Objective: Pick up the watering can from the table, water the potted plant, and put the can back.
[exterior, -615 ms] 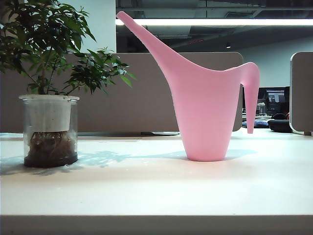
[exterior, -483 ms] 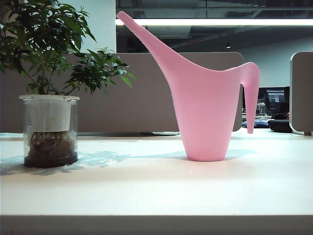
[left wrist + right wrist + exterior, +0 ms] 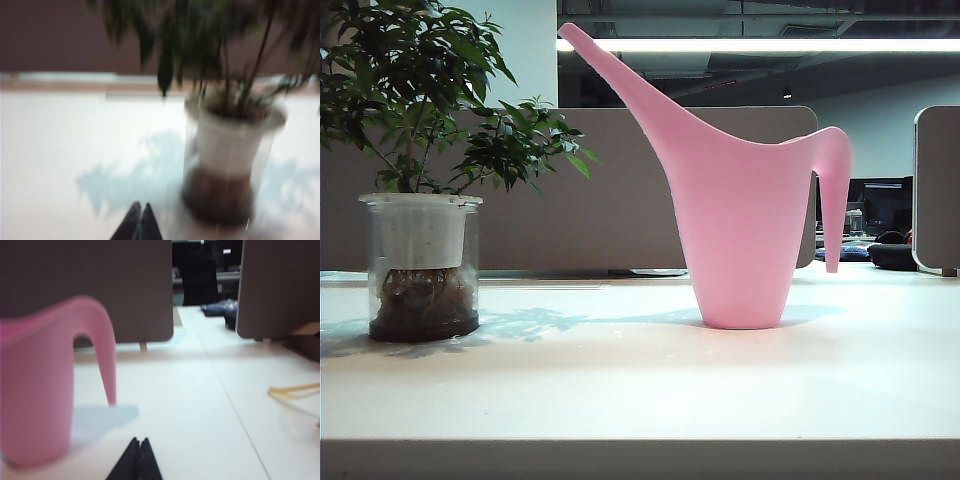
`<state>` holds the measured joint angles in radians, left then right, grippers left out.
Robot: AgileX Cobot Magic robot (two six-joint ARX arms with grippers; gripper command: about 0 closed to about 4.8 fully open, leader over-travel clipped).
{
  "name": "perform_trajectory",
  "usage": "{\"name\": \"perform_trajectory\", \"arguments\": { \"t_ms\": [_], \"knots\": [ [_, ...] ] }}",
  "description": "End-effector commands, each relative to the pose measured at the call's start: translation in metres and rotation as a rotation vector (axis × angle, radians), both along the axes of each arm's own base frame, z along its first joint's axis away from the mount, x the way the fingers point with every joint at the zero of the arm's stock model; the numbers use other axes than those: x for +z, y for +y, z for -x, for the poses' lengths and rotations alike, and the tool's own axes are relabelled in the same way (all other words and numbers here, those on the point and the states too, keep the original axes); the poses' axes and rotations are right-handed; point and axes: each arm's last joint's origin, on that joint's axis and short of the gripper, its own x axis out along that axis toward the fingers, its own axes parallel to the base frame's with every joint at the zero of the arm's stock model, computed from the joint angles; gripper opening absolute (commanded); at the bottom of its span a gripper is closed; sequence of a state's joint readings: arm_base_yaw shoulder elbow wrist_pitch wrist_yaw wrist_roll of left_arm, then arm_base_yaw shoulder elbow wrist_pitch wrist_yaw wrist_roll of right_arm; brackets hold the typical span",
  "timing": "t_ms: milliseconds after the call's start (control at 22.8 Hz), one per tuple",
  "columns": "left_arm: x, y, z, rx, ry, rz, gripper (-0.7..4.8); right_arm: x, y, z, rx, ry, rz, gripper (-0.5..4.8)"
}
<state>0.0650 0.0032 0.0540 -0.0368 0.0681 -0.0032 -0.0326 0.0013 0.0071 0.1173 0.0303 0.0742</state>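
Note:
The pink watering can (image 3: pixel 735 230) stands upright on the cream table (image 3: pixel 640 390), spout toward the potted plant (image 3: pixel 420 180) at the left. No arm shows in the exterior view. In the left wrist view the plant in its clear pot (image 3: pixel 227 150) stands just ahead, and my left gripper (image 3: pixel 140 205) is shut and empty, well above the table short of the pot. In the right wrist view the can (image 3: pixel 40 390) with its curved handle (image 3: pixel 102 347) is close by. My right gripper (image 3: pixel 139 440) is shut, holds nothing and sits apart from the can.
Grey-beige partition panels (image 3: pixel 620 190) line the back of the table. A dark object (image 3: pixel 220 310) lies beyond the gap between panels. A thin yellowish item (image 3: pixel 295 390) rests on the table off to the side in the right wrist view.

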Motion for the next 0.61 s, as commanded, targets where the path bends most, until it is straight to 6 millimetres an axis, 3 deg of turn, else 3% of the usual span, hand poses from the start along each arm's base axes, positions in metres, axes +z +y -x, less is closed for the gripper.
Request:
{"name": "perform_trajectory", "arguments": {
  "t_ms": [44,132,220,351,483,615],
  "knots": [
    [0.05,-0.001,0.013,-0.019,-0.221,0.098,-0.05,0.033,-0.001,0.009,-0.01,-0.236,-0.182,-0.02],
    [0.075,-0.002,0.022,-0.043,-0.253,0.096,-0.05,0.054,0.0,0.016,0.019,-0.258,-0.176,-0.02],
    [0.114,-0.004,0.033,-0.09,-0.196,0.07,-0.05,0.09,0.001,0.03,0.022,-0.223,-0.139,-0.02],
    [0.164,-0.01,0.033,-0.181,-0.131,0.025,-0.05,0.14,0.001,0.039,-0.011,-0.157,-0.027,-0.02],
    [0.193,-0.019,0.026,-0.311,0.024,-0.011,-0.05,0.18,0.0,0.03,-0.024,-0.105,0.027,-0.02],
    [0.205,-0.025,0.02,-0.385,0.157,-0.025,-0.05,0.195,0.0,0.01,-0.029,0.019,0.087,-0.02]
  ]
}}
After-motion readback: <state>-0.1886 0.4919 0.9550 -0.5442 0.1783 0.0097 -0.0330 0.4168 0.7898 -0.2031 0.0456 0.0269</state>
